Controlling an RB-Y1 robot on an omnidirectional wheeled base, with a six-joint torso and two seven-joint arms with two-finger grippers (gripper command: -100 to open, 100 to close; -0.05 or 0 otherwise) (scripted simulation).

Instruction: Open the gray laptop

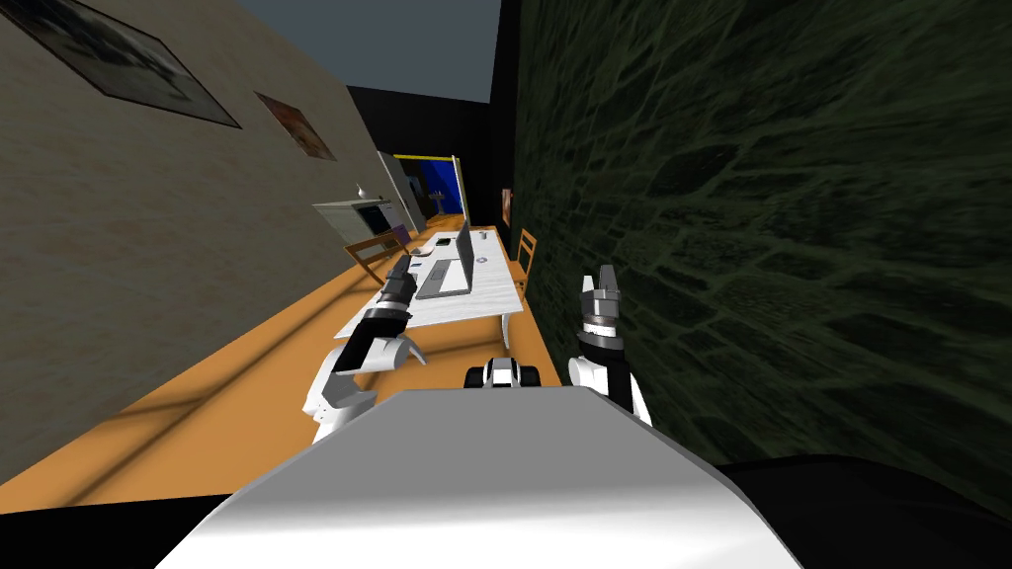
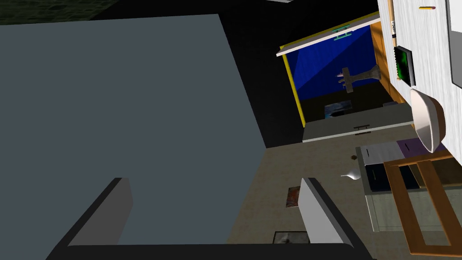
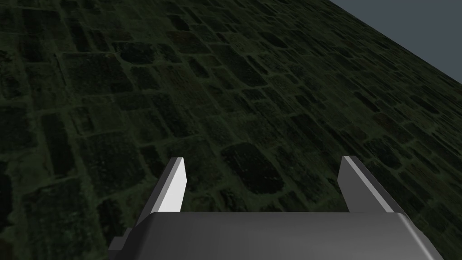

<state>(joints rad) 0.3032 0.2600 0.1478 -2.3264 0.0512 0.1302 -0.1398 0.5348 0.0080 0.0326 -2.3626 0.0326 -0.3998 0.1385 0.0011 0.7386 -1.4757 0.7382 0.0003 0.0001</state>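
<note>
Laptop (image 1: 447, 277) sits on the white table (image 1: 464, 306) just beside the left pincer (image 1: 402, 269), lid standing upright, so it is open. Right pincer (image 1: 601, 282) hangs well apart. Left wrist: fingers (image 2: 316, 212) spread, empty. Right wrist: fingers (image 3: 173, 185) spread, empty too.

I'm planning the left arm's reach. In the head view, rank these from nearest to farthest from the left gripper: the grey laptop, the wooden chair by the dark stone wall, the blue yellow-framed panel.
From the left gripper:
1. The open grey laptop, right beside it on the white table.
2. The wooden chair, across the table by the dark stone wall.
3. The blue yellow-framed panel, at the room's far end.
</note>
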